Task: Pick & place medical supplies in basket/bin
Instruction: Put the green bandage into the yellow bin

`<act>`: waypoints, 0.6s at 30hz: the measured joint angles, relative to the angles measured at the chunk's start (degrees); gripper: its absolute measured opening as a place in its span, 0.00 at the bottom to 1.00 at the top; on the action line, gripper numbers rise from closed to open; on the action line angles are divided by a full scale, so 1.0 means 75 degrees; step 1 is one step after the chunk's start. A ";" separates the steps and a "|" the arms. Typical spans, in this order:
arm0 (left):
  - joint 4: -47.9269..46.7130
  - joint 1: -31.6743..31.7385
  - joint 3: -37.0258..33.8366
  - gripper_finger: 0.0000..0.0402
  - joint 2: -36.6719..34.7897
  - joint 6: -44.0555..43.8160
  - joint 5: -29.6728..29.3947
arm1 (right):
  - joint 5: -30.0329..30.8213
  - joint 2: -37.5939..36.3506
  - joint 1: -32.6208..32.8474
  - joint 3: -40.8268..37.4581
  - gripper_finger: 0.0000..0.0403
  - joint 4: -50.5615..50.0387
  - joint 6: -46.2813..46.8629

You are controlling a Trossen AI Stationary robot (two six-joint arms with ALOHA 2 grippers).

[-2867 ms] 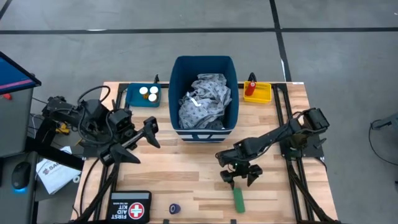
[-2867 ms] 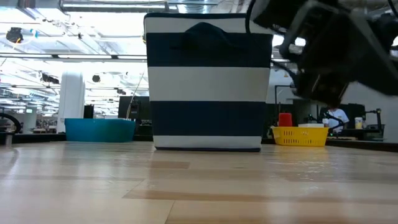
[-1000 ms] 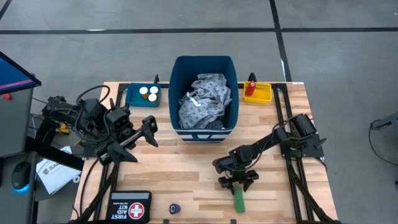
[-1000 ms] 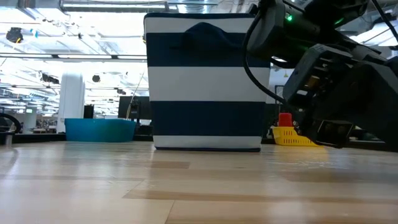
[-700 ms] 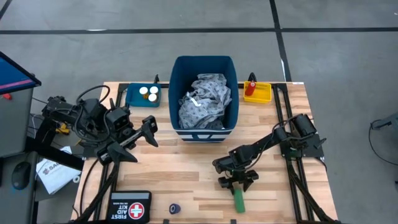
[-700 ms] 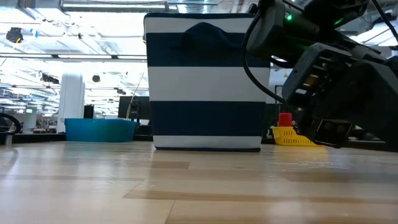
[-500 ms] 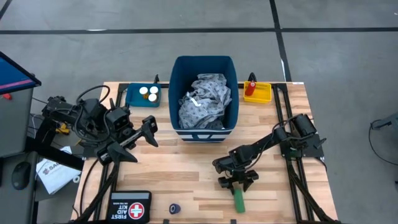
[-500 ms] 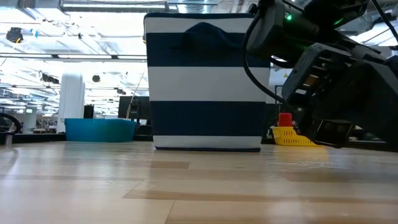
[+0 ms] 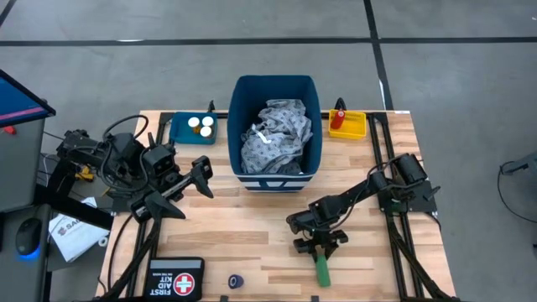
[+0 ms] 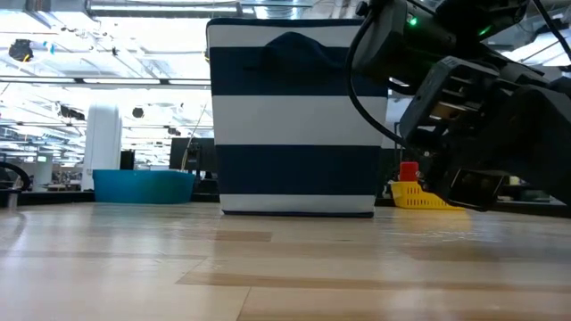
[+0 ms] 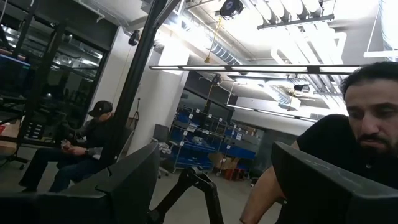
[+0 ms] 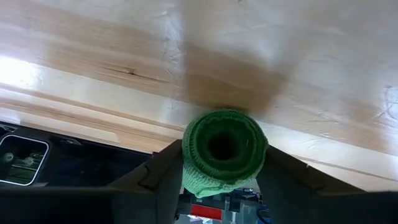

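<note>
A green cylinder [image 9: 320, 269] lies on its side on the wooden table, near the front right. My right gripper [image 9: 320, 246] is down at its far end, closing on it; the right wrist view looks into the cylinder's rolled end [image 12: 224, 149]. My left gripper [image 9: 200, 176] hovers open at the table's left, holding nothing. The tall dark blue bin [image 9: 236, 126] at the back centre holds the grey patterned gown [image 9: 277, 134]. A dark blue roll [image 9: 237, 282] rests near the front edge. My right gripper has the green cylinder's far end between its two fingers, one on each curved side [image 12: 188, 155]. The fingers come from above and the far side, slanting down, and lie along the cylinder. The cylinder lies flat on the table.
A teal tray [image 9: 179, 131] with small bottles [image 9: 200, 126] stands left of the bin. A yellow tray [image 9: 357, 127] with a red cylinder [image 9: 337, 120] stands right of it. A black first aid pouch [image 9: 176, 279] lies at the front left. A person shows beyond the table.
My right gripper's fingers have closed in on the green cylinder's far end. The cylinder lies where it was.
</note>
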 joint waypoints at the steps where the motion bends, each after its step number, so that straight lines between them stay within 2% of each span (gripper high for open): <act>1: 0.0000 -0.0002 0.0000 0.75 0.0000 0.0000 0.0000 | 0.0000 0.0000 0.0000 0.0000 0.45 0.0006 0.0003; 11: 0.0000 -0.0002 -0.0002 0.75 0.0000 0.0000 0.0000 | 0.0007 -0.0022 0.0000 0.0181 0.37 -0.0004 -0.0009; 18: -0.0004 -0.0002 -0.0002 0.75 0.0000 -0.0003 0.0000 | 0.0267 -0.0719 0.0007 0.0421 0.35 -0.0434 -0.0057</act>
